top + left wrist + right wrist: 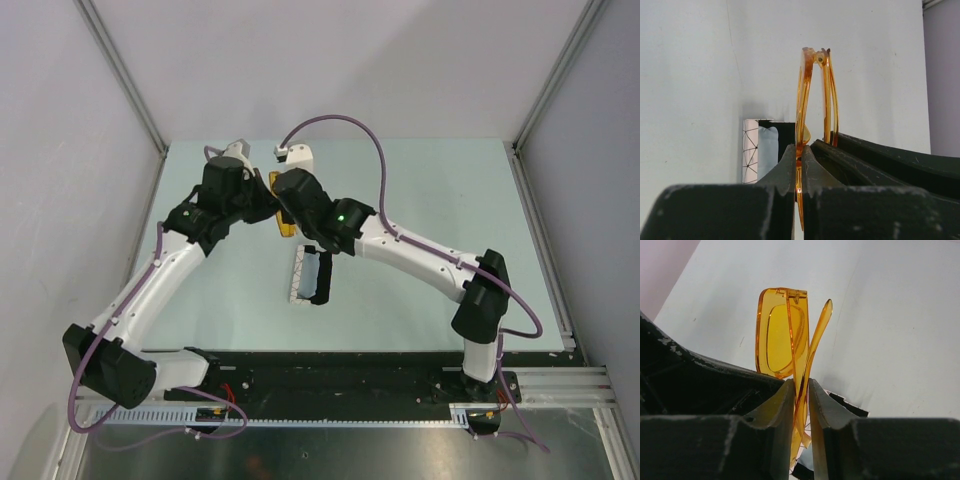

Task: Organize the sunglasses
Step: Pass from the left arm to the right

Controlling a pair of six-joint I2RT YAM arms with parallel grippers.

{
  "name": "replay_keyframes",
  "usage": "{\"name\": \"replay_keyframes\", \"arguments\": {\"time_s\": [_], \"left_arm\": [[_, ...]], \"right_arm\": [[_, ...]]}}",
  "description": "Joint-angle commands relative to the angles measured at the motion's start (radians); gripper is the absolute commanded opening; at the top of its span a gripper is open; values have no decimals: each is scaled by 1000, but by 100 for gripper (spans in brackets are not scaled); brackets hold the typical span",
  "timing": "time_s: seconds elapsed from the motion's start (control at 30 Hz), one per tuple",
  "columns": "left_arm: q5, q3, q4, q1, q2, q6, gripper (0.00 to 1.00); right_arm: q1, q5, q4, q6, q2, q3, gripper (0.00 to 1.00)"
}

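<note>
Top view first: we see the sunglasses (288, 228) lifted over the far middle of the pale table (420, 180), caught where the left gripper (265, 205) and the right gripper (285, 208) meet head-on. The white case (303, 275) lies open on the table just nearer the bases, its inside black.

Over to the left wrist: the sunglasses (801, 100) stand edge-on, thin translucent orange plastic, glossy, hinge at the top. The left gripper (800, 150) is clamped tight on the front frame, its black scuffed fingers (785, 170) pressed to either side. The right gripper's dark finger (865, 155) lies against the folded arms. Behind sits the case (751, 150), patterned with fine black triangles.

Right wrist now: we get one amber lens of the sunglasses (782, 335) face-on, a rounded rectangle, with slim arms running down. The right gripper (801, 385) is nearly closed, pinching those arms in the narrow gap.
</note>
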Motion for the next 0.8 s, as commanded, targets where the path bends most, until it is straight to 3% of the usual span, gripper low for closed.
{"name": "replay_keyframes", "arguments": {"time_s": [0.0,0.13,0.43,0.53,0.77], "left_arm": [[14,66,20,-11,-5,-26,0],[0,69,20,-14,1,-29,0],[-9,51,18,-15,-2,-26,0],[-4,57,17,-15,-5,-24,9],[-1,65,17,-15,-28,-17,42]], "right_arm": [[1,42,12,15,30,53,27],[15,80,12,9,51,72,27],[20,94,15,18,52,65,3],[18,91,14,23,56,65,0],[3,76,23,38,45,51,0]]}}
